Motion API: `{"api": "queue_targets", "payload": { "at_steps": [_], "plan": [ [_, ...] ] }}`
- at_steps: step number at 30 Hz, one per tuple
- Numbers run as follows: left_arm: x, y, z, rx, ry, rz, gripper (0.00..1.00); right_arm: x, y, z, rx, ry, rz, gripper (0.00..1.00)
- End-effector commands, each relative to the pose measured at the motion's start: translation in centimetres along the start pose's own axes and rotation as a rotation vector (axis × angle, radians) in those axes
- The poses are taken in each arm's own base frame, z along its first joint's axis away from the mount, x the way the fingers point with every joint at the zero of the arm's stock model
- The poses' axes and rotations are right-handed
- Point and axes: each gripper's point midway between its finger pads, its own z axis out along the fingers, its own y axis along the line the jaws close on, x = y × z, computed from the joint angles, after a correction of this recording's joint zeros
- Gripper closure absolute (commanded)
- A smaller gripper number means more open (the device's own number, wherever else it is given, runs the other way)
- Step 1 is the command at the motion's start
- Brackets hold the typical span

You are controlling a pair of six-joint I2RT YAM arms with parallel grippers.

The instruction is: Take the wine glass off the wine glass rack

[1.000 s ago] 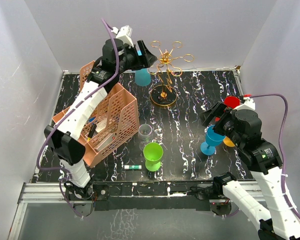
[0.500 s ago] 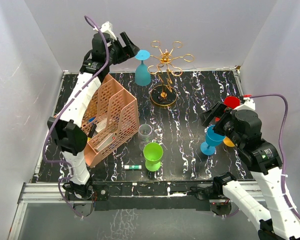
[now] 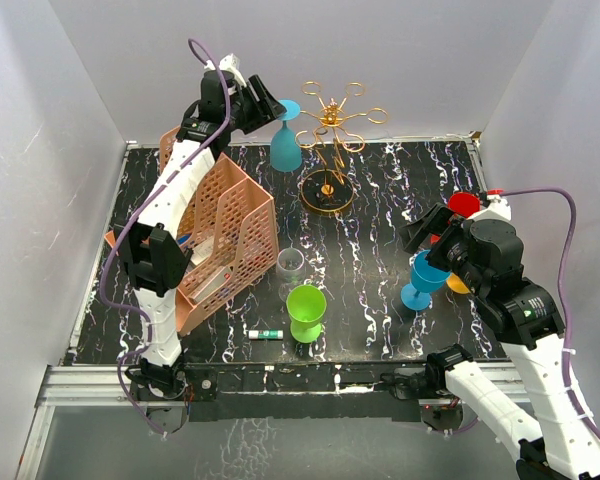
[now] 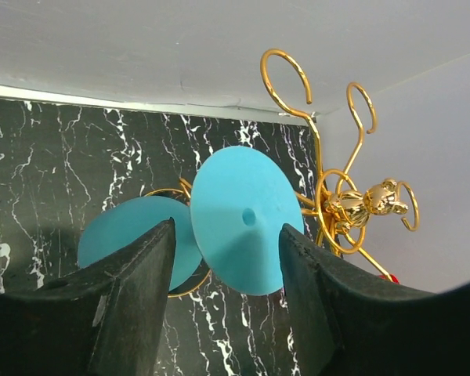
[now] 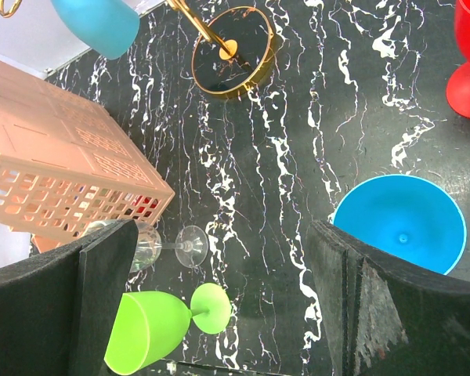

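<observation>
From above, the left claw (image 3: pixel 268 106) hangs high at the back, jaws partly apart, tips just beside the round foot of the teal wine glass (image 3: pixel 285 146), which hangs upside down from the gold wine glass rack (image 3: pixel 329 126) just beyond the claw. From the left wrist, that foot shows between and just past the fingers (image 4: pixel 133 313); whether they touch it cannot be told. Closing off-centre would likely shove the glass along its wire loop, or pull the light rack over. From the right wrist, the right claw (image 5: pixel 219 227) gapes wide and empty above the table (image 5: pixel 298 117), a blue glass (image 5: pixel 399 223) beside one finger.
</observation>
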Motion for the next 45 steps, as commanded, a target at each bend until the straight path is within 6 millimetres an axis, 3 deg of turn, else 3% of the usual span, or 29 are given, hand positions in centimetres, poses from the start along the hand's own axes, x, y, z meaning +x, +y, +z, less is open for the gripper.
{"api": "queue_targets", "payload": {
  "at_steps": [1,7,26,38,45],
  "plan": [
    [-1.5,-2.3,-1.0,0.072,-0.035,0.005,0.48,-1.4,0.8,0.0,-0.027,-0.058,-0.003,0.02],
    [-1.7,-2.0,-0.1,0.066,-0.035,0.009,0.51,-1.4,0.8,0.0,-0.028,-0.057,-0.004,0.02],
    [-2.2,-1.9,0.3,0.053,-0.046,0.027,0.76,-1.3,0.8,0.0,-0.030,-0.054,-0.002,0.01],
    [-3.4,-3.2,-0.7,0.081,-0.077,0.020,0.91,-1.4,0.8,0.0,-0.029,-0.057,-0.001,0.02],
    [-4.0,-4.6,-1.0,0.136,-0.087,-0.027,0.92,-1.5,0.8,0.0,-0.025,-0.059,0.005,0.01]
  ]
}}
